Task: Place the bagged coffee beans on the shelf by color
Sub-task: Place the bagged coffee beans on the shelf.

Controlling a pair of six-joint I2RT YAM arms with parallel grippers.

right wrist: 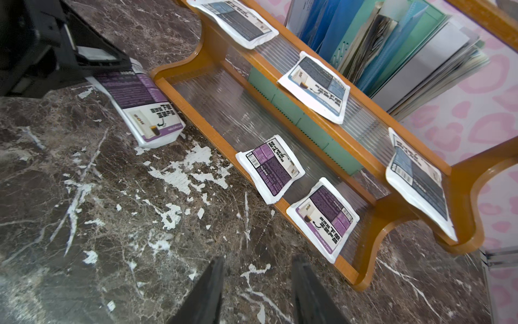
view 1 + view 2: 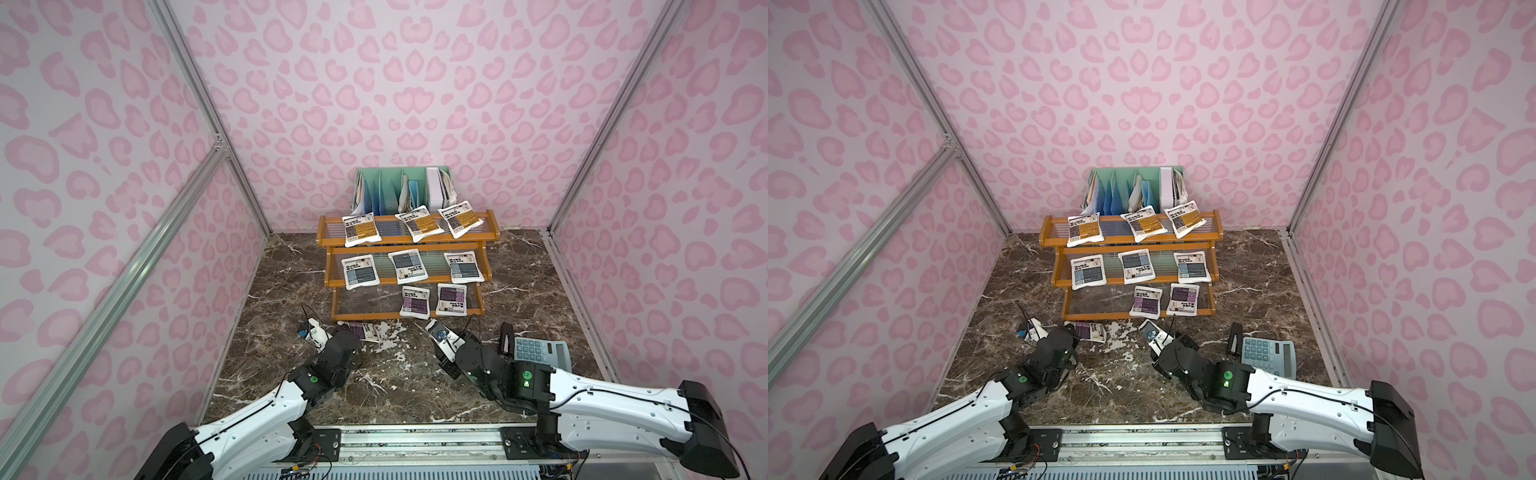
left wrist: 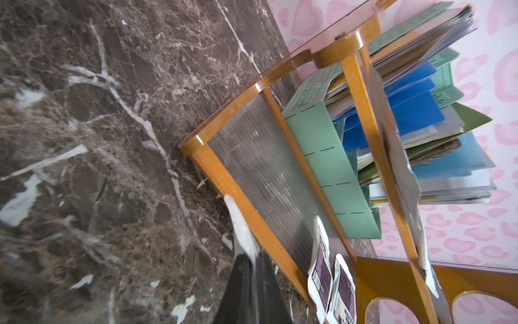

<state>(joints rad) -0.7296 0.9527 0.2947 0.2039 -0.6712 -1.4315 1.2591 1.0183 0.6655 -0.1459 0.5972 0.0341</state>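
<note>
My left fingers (image 3: 238,294): pinching the purple pouch (image 1: 143,106) by its edge.
Pouch: held above the desk (image 1: 84,224), long axis along the shelf (image 2: 395,240) front rail.
Free slot: bottom tier (image 1: 224,106), just beyond those fingers.
My right fingers (image 1: 201,294): spread, empty, farther off.

both top views: high over the table's (image 2: 291,270) near edge, facing down and forward, far, whole scene, nearly identical | left wrist: low, close, at shelf (image 3: 218,176) end | right wrist: low, near, facing shelf front | shared by all: shelf, table
</note>
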